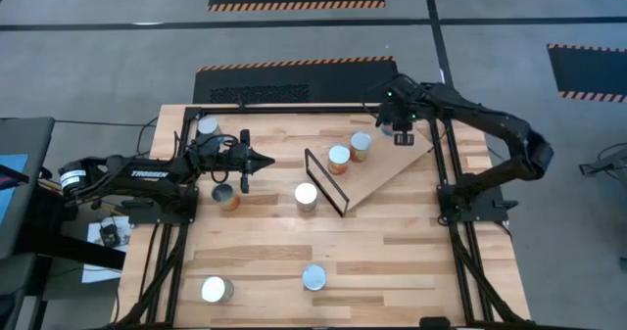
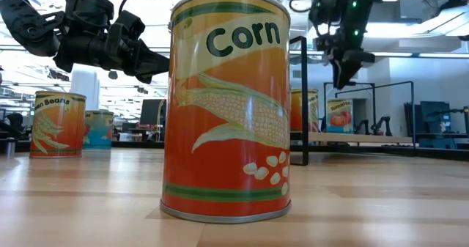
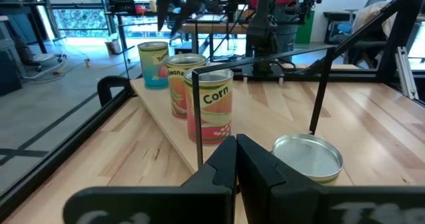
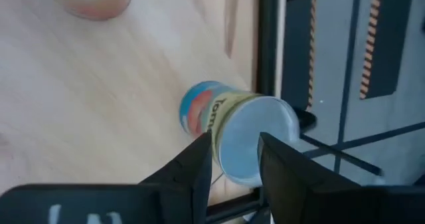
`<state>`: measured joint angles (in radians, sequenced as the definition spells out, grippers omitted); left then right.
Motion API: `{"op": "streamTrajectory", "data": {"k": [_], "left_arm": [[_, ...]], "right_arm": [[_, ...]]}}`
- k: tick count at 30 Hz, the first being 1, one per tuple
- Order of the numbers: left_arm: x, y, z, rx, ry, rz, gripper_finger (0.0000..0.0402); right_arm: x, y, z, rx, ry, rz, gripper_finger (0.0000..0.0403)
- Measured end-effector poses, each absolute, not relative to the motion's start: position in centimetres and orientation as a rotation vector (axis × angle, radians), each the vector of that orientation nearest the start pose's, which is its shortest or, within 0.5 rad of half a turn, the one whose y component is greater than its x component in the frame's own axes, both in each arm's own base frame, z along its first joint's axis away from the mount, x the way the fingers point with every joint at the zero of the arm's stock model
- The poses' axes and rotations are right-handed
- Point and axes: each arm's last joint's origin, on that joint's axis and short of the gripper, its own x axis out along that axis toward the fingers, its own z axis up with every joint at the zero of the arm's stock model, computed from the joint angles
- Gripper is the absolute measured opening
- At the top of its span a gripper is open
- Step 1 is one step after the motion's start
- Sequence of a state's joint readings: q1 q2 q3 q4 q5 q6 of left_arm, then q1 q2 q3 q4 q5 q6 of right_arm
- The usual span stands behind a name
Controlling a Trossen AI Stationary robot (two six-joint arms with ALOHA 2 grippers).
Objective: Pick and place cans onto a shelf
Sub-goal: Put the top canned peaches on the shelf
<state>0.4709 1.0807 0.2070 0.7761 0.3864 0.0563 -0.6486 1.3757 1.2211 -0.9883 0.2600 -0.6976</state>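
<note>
The shelf (image 1: 397, 169) is a light-wood board lying aslant on the table's far right, with a black wire frame (image 1: 324, 181) at its near end. Three cans stand on it: a corn can (image 1: 339, 158), a beans can (image 1: 361, 146) and a blue tomato can (image 4: 229, 127). My right gripper (image 4: 234, 144) hangs open just above the tomato can (image 2: 338, 115), clear of its top in the low view (image 2: 343, 75). My left gripper (image 1: 257, 161) is shut and empty above the table's left half, pointing toward the shelf; it also shows in the left wrist view (image 3: 236, 159).
Loose cans stand on the table: one at the far left (image 1: 208, 126), one under the left arm (image 1: 225, 197), one beside the wire frame (image 1: 306, 196), and two near the front edge (image 1: 313, 277) (image 1: 216, 290). A black metal frame (image 1: 294, 110) borders the table.
</note>
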Motion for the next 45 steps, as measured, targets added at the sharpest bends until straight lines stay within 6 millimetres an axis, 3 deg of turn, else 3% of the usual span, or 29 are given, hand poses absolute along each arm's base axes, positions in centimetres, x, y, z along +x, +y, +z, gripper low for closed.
{"op": "streamTrajectory", "data": {"k": [5, 9, 12, 16, 20, 27, 37, 45], "left_arm": [[17.7, 7.8, 17.8, 0.016, 0.092, 0.082, 0.0001], [17.7, 7.8, 17.8, 0.020, 0.092, 0.075, 0.0001], [17.7, 7.7, 17.8, 0.028, 0.091, 0.046, 0.0001], [17.8, 7.5, 17.8, 0.028, 0.089, 0.002, 0.0001], [18.1, 6.4, 17.8, 0.077, 0.082, -0.112, 0.0001], [19.3, 3.9, 18.2, 0.172, 0.090, -0.253, 0.0001], [20.8, 1.2, 18.6, 0.278, 0.261, -0.179, 0.0016], [21.3, -0.9, 19.4, 0.359, 0.291, -0.153, 0.0074]], "right_arm": [[20.1, -14.1, 33.0, -0.288, 1.270, -0.427, 0.0124], [19.7, -11.1, 34.7, -0.267, 1.134, -0.432, 0.0064], [19.1, -9.1, 34.5, -0.185, 0.952, -0.340, 0.0014], [17.9, -6.9, 32.9, -0.140, 0.678, -0.300, 0.0016], [18.4, -4.2, 31.0, -0.165, 0.413, -0.190, 0.0006], [19.7, 0.7, 31.1, -0.222, 0.069, 0.006, 0.0009], [22.0, 5.6, 29.9, -0.325, 0.125, -0.039, 0.0016], [22.9, 6.5, 29.8, -0.340, 0.150, -0.028, 0.0011]]}}
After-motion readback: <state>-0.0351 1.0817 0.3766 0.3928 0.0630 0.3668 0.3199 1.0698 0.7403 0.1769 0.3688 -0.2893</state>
